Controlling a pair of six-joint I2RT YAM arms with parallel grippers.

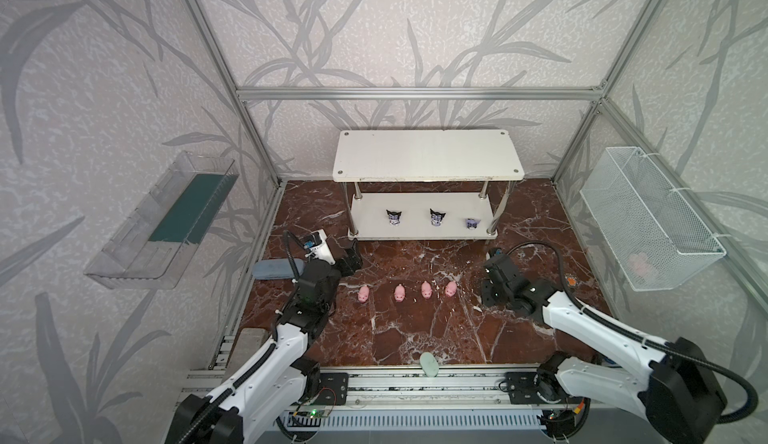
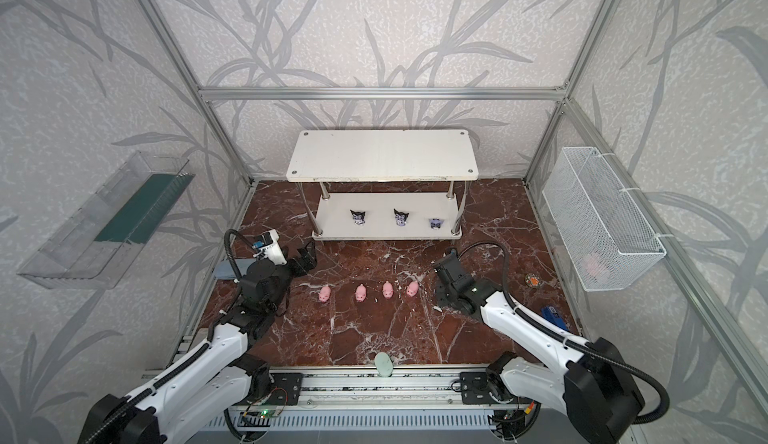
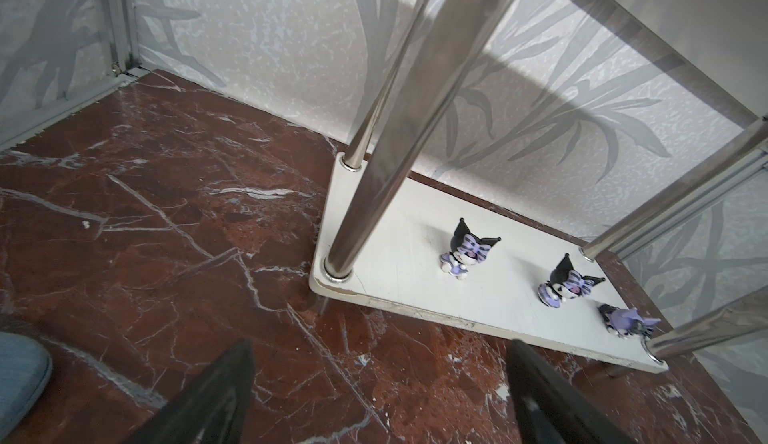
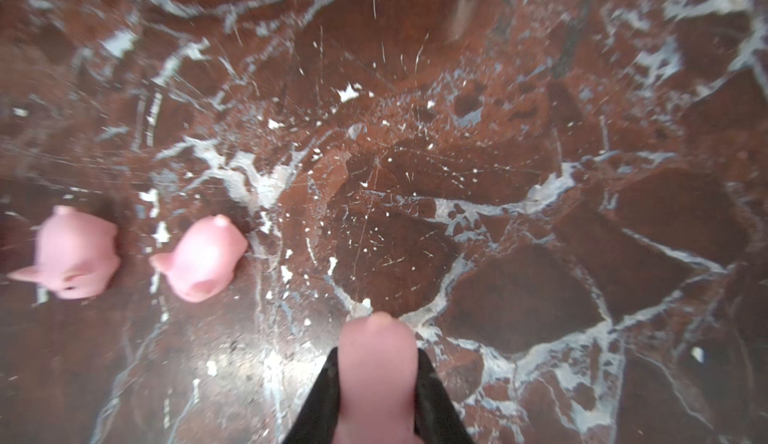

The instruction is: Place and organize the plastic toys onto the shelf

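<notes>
The shelf sits just ahead of my left gripper, whose jaws are spread wide and empty. Three figurines are already on its lower tier. My right gripper pinches one pig, its long axis along the jaws and, I judge, tail past the tips. Four pigs lie on the floor beside those jaws, left to shelve.
</notes>
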